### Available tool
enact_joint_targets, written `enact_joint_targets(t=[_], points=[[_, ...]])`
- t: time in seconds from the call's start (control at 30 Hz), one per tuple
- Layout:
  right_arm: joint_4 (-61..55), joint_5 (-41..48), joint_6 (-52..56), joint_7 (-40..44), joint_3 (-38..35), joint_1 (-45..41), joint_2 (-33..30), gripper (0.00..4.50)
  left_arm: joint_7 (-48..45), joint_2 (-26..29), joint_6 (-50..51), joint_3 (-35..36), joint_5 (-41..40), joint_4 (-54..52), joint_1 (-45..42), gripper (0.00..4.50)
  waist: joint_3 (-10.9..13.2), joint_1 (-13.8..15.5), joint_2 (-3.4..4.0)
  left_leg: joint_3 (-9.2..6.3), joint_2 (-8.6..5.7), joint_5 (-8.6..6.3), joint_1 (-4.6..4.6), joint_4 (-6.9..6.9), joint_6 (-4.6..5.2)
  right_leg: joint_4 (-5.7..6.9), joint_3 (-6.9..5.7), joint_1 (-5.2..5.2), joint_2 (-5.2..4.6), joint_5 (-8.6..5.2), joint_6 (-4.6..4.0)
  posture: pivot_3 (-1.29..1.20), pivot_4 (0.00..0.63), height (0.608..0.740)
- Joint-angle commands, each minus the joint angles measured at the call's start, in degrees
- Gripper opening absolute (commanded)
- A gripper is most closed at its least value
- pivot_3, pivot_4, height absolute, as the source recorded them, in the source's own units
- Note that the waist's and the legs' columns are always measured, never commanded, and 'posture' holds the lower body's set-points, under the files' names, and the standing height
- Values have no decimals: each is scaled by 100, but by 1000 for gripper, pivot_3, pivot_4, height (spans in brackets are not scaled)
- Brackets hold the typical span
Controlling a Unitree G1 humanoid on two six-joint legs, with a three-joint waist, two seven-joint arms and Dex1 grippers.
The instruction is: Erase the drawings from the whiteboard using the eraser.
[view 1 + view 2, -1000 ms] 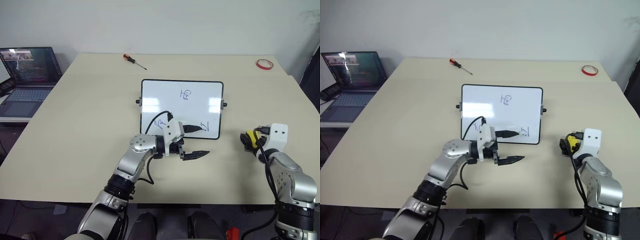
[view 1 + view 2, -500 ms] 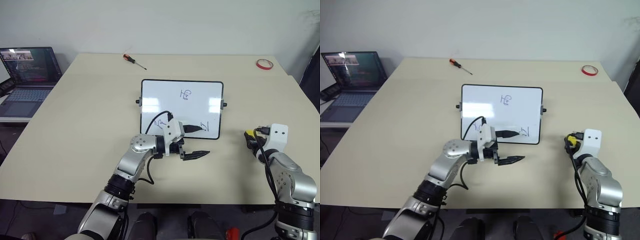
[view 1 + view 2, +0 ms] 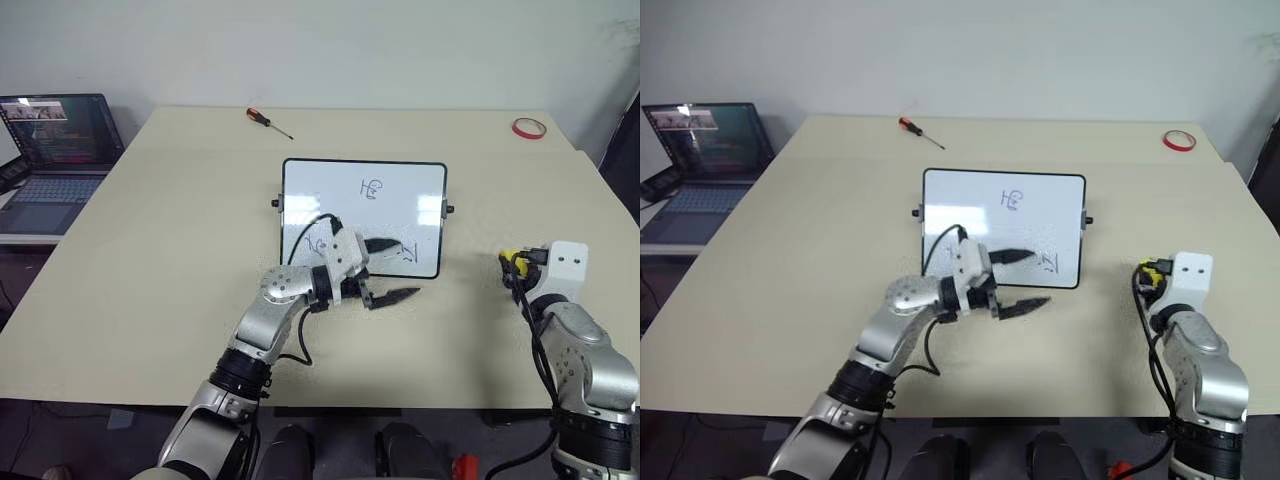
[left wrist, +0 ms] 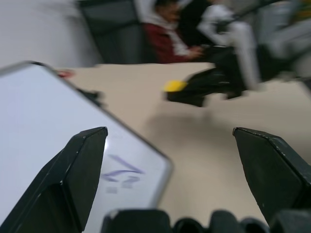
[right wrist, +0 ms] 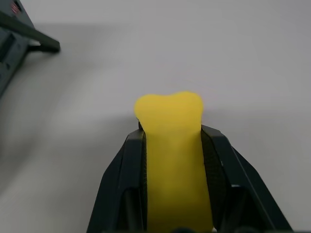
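The whiteboard (image 3: 340, 205) stands at the table's middle, with three small dark drawings: one near the top edge (image 3: 372, 187), one at the lower right corner (image 3: 408, 252) and one at the lower left (image 3: 318, 245). My left gripper (image 3: 408, 268) hovers open in front of the board, pointing right. At the table's right, my right gripper (image 3: 510, 262) is shut on the yellow eraser (image 5: 172, 160) and holds it just above the tabletop. The left wrist view looks across the board's corner (image 4: 43, 126) to the eraser (image 4: 174, 86) in the right gripper.
An open laptop (image 3: 55, 150) sits on a side table at the left. A red-handled screwdriver (image 3: 268, 121) lies at the far edge of the table, and a red tape ring (image 3: 528, 127) at the far right corner. A seated person (image 4: 167, 29) shows behind the table.
My right gripper closed on the eraser and lifted it off the table. The left gripper rose and swung up in front of the board.
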Motion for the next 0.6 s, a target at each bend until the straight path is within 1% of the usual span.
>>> enact_joint_targets(t=[0.03,0.13,0.27,0.33,0.43,0.6], points=[[-252,-304,-571,31,261,25,-117,1146,715,-19,-166,268,263,-290,95,4500,0,-5,0,1,0,0,1,0,0,0,1,0,0,0,0,0,150,740],[-195,-563,-978,75,567,-52,-150,1146,976,61,-187,203,499,-417,433,4500,-1,-15,1,6,-1,0,4,-2,0,0,5,0,0,0,0,0,150,740],[137,-735,-1376,157,850,-504,-167,1146,1501,-22,-119,189,782,-654,858,4500,0,-4,1,4,0,0,1,0,-1,1,3,-2,0,0,0,0,150,740],[475,-811,-1582,214,995,-785,-164,1146,1723,-84,-115,211,860,-672,907,4500,0,4,1,2,-1,0,2,3,-1,3,1,0,-2,0,0,0,150,740],[1137,-862,-1988,298,1238,-1449,-41,1146,2067,-176,-27,293,941,-589,846,4500,0,2,1,2,-3,1,4,3,0,6,0,1,-2,1,0,0,150,740],[1989,-962,-2571,447,1620,-2194,235,1146,2256,-65,-127,309,1065,-381,744,4500,0,-15,1,3,2,0,1,-1,-1,5,0,-7,0,0,0,0,150,740]])
